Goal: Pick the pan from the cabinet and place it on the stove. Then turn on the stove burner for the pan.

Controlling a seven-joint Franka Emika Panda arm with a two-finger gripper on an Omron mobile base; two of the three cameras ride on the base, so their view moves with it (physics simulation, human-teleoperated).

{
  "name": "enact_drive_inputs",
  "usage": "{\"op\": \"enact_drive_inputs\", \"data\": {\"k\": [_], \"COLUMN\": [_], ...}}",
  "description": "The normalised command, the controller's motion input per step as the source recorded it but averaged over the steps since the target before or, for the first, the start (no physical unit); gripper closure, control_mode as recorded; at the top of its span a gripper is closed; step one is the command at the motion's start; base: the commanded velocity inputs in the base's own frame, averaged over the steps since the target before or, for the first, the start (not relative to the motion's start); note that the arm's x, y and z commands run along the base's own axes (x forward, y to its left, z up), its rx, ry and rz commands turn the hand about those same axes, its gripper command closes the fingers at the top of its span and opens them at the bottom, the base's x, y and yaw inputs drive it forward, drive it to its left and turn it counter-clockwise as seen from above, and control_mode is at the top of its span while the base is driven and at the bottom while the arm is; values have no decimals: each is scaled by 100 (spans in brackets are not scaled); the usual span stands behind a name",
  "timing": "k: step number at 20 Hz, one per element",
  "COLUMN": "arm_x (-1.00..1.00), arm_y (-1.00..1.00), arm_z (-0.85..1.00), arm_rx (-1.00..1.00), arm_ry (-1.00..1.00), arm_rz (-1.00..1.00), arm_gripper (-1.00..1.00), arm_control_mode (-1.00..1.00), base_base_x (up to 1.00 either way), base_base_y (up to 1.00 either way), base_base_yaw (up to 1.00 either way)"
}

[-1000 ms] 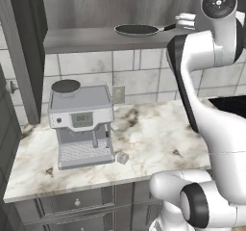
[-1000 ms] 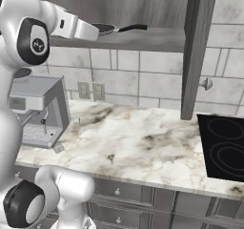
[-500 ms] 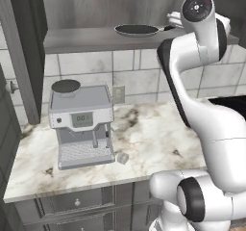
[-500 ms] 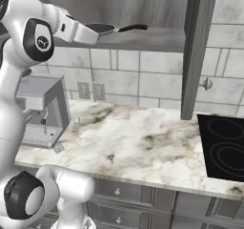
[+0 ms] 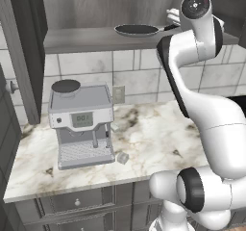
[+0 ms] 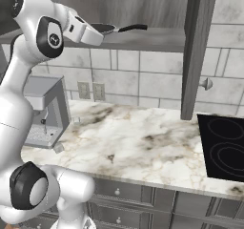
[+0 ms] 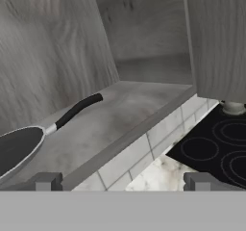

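The pan [image 5: 137,30] lies on the bottom shelf of the open cabinet [image 5: 91,39], black inside up, its long handle [image 7: 77,109] pointing toward the right of the shelf. In the left base view the arm's upper link covers the handle's far end; in the right base view the hand hides most of the pan's bowl, and only a sliver of rim and the handle show. In the hand view the pan is cut off at the left edge. The gripper [image 7: 122,182] hangs just beside the shelf's front edge, its jaws wide apart with nothing between them; only the two tips [image 7: 47,181] peek up at the bottom. The stove [image 6: 224,147] sits on the marble surface [image 6: 143,144] to the right, partly cut by the frame, its ring markings faint. The open cabinet door [image 6: 193,51] hangs between pan and stove.
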Motion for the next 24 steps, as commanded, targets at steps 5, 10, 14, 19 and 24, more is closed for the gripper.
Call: {"op": "enact_drive_inputs", "data": {"k": [5, 10, 14, 19, 24], "arm_x": [23, 28, 18, 10, 5], "arm_y": [-6, -4, 0, 0, 0], "arm_z": [0, 0, 0, 0, 0], "arm_rx": [6, 3, 0, 1, 1], "arm_ry": [0, 0, 0, 0, 0], "arm_rz": [0, -2, 0, -1, 0], "arm_gripper": [-100, -100, -100, -100, -100], "arm_control_mode": [-100, -100, -100, -100, -100], "base_base_x": [0, 0, 0, 0, 0], "base_base_y": [0, 0, 0, 0, 0], "base_base_yaw": [0, 0, 0, 0, 0]}}
